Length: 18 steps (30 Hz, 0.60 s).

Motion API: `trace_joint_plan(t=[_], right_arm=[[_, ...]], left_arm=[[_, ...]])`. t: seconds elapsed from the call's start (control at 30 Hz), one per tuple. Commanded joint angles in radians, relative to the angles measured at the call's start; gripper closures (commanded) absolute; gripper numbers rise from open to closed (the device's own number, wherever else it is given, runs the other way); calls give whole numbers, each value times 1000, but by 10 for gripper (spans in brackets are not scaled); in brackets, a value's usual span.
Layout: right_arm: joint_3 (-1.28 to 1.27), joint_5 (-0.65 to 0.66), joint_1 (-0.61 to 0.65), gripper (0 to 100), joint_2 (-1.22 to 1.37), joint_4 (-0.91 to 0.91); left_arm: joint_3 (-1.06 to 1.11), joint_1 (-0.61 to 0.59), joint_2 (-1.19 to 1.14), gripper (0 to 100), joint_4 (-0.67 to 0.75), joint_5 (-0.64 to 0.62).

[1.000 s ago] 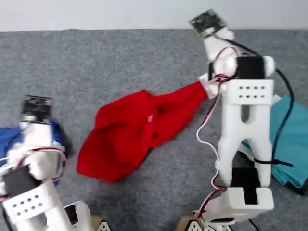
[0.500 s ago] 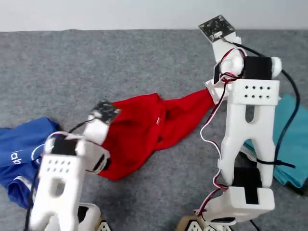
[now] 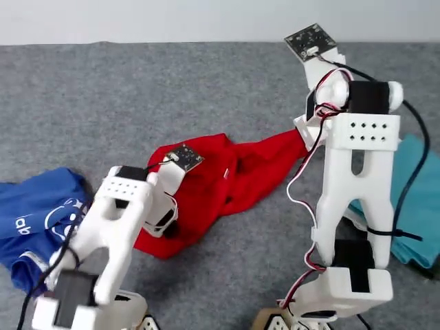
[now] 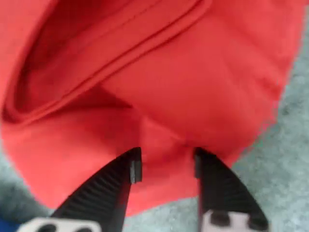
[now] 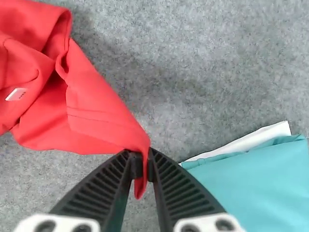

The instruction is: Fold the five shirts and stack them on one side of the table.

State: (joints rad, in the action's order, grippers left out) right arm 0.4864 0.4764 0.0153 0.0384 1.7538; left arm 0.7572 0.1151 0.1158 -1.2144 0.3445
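Red shirt (image 3: 213,182) lay crumpled on the grey table (image 3: 137,96), bunched in deep folds, with one end drawn out into a narrow tail. I read the right gripper (image 5: 140,166) as pinched tight on the tip of that tail. The left gripper (image 4: 164,166) sat at the shirt's opposite hem, jaws apart, with a raised ridge of red cloth between them. Blue shirt (image 3: 41,213) lay rumpled just beyond the hem end. Teal shirt (image 3: 419,206) lay flat beyond the tail end, white cloth (image 5: 241,142) showing under its edge.
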Motion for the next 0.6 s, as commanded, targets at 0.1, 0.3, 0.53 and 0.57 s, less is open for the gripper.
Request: trace_joint_plan(t=[0.1, 0.3, 0.53, 0.57], right_arm=[[57, -3, -15, 988, -91, 36], [57, -8, -58, 988, -87, 36], [63, -8, -54, 988, -96, 36], [72, -8, -42, 988, -101, 36]], left_arm=[[-214, -87, -63, 978, -94, 8], [-611, -269, 66, 995, -235, -35], [-926, -224, 0, 989, -476, -55], [-935, -196, -11, 981, -514, -55]])
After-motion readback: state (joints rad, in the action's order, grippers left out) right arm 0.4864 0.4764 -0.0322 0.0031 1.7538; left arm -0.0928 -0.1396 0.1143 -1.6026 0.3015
